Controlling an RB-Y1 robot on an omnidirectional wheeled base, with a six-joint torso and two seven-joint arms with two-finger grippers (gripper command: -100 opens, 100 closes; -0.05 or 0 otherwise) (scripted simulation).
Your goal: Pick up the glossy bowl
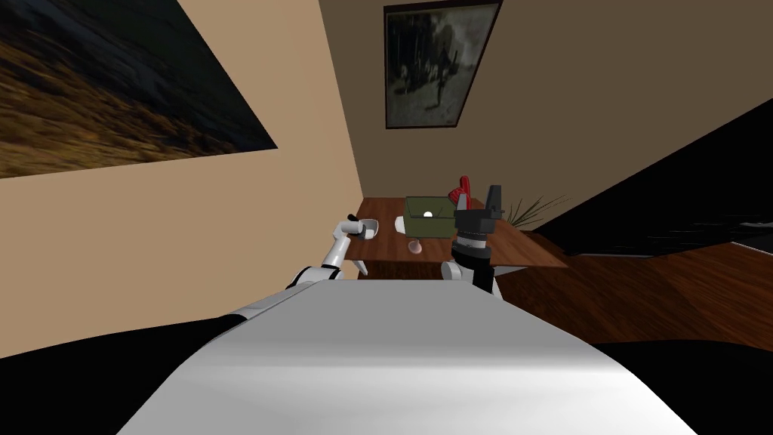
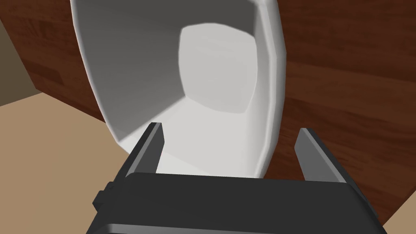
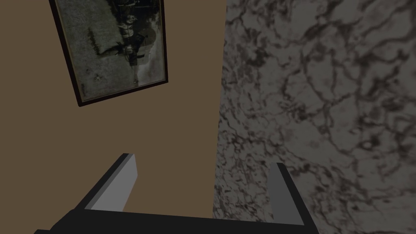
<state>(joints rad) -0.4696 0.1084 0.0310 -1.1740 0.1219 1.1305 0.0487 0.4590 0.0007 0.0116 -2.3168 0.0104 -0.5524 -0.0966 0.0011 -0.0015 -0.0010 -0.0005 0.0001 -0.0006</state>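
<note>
Left gripper (image 2: 231, 128) – fingers spread astride rim of white bowl (image 2: 183, 81) at table (image 2: 345, 81) edge – right gripper (image 3: 204, 160) raised, fingers apart.

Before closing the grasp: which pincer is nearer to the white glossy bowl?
Left. The left pincer is at the white glossy bowl, open fingers either side of its wall; the right pincer is raised, apart from it.

A room in a home. A brown wooden table (image 1: 528, 245) stands in a corner on a wooden floor (image 1: 664, 294). On the wall above it hangs a dark-framed picture (image 1: 438, 64). A large landscape painting (image 1: 113, 83) covers the tan wall to its left. A white bowl (image 1: 368, 226) is at its left edge, and a spiky green plant (image 1: 530, 210) at its far right.
</note>
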